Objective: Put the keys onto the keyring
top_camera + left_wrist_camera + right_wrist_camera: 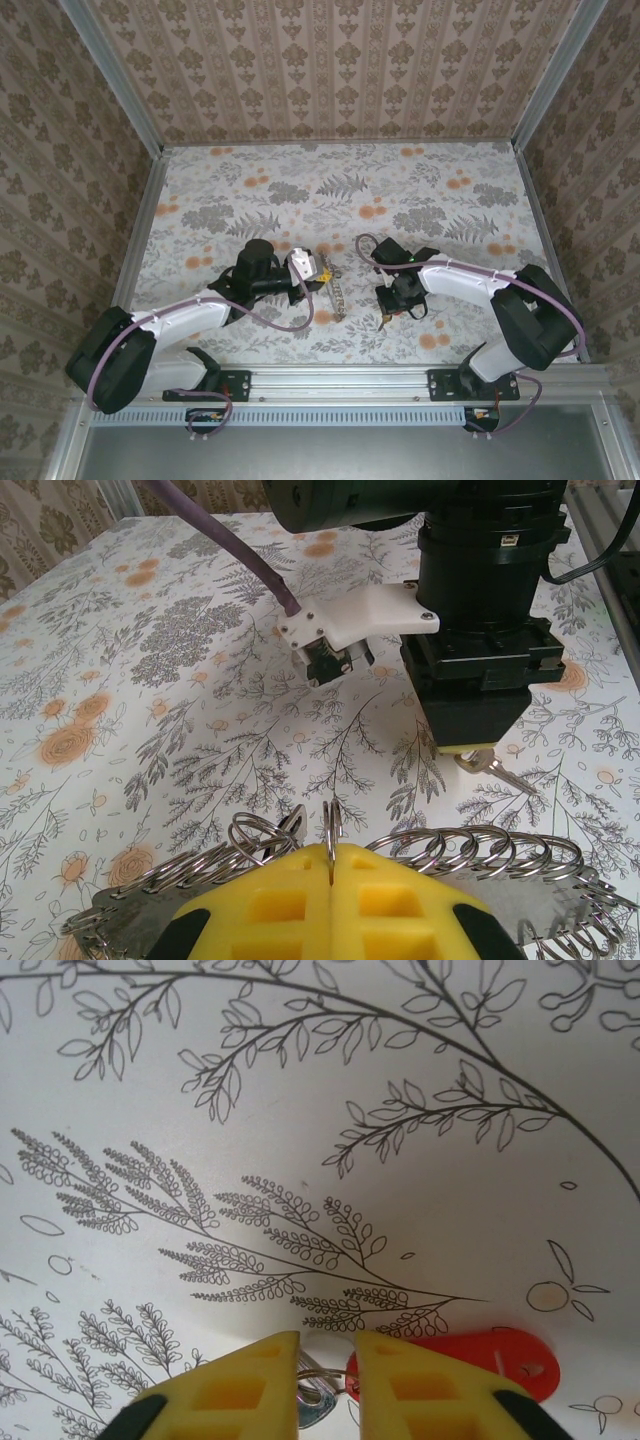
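1. Over the middle of the flowery-print tabletop [300, 180], between the two arms, hangs a flat grey metal strip [338, 295] [135, 915] strung with a whole row of silvery split rings, running near-to-far.
2. Left gripper [320, 270] [330, 858] is partway along the strip. Its yellow fingers are pressed tight together, and one thin silvery keyring [330, 825] stands upright right in the seam, so it looks pinched.
3. Right gripper [387, 318] [465, 748] [327, 1345] is off to the right of the strip, not touching it, nose down at the table.
4. Its yellow fingers have a slim gap between them, with a thin wire loop and a bit of silvery key sitting in it. Honestly can't tell if it's squeezing them or just straddling them.
5. A red plastic key head [480, 1360] lies flat on the table just beside one of those fingers, and a silver key blade [497, 773] pokes out from under the gripper's tip.
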You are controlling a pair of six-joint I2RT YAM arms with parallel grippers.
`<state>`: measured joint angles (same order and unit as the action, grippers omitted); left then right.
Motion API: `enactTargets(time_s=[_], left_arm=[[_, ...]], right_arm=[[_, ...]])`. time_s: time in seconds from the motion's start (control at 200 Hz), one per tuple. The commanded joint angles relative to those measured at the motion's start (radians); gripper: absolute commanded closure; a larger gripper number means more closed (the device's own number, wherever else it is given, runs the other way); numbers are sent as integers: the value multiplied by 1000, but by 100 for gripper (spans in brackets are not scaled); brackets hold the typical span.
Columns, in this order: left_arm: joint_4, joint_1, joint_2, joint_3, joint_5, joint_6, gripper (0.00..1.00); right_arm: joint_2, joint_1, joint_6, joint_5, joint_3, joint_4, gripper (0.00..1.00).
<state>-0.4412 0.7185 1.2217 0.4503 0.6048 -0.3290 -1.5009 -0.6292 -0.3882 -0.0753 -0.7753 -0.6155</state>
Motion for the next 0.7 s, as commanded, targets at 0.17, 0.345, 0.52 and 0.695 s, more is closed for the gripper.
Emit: enactTargets(time_s=[0.17, 0.345, 0.52, 0.695], left_arm=[[-3, 1, -28, 27, 10, 8, 100], [-2, 1, -28, 27, 9, 8, 100], [-4, 1, -34, 22, 1, 6, 100], [-9, 1, -37, 19, -10, 1, 100]], right_arm=[[13, -3, -5, 100, -25, -28, 89], [47, 11, -26, 146, -36, -52, 88], [103, 10, -129, 53, 4, -58, 76], [172, -32, -312, 6, 79, 3, 66]])
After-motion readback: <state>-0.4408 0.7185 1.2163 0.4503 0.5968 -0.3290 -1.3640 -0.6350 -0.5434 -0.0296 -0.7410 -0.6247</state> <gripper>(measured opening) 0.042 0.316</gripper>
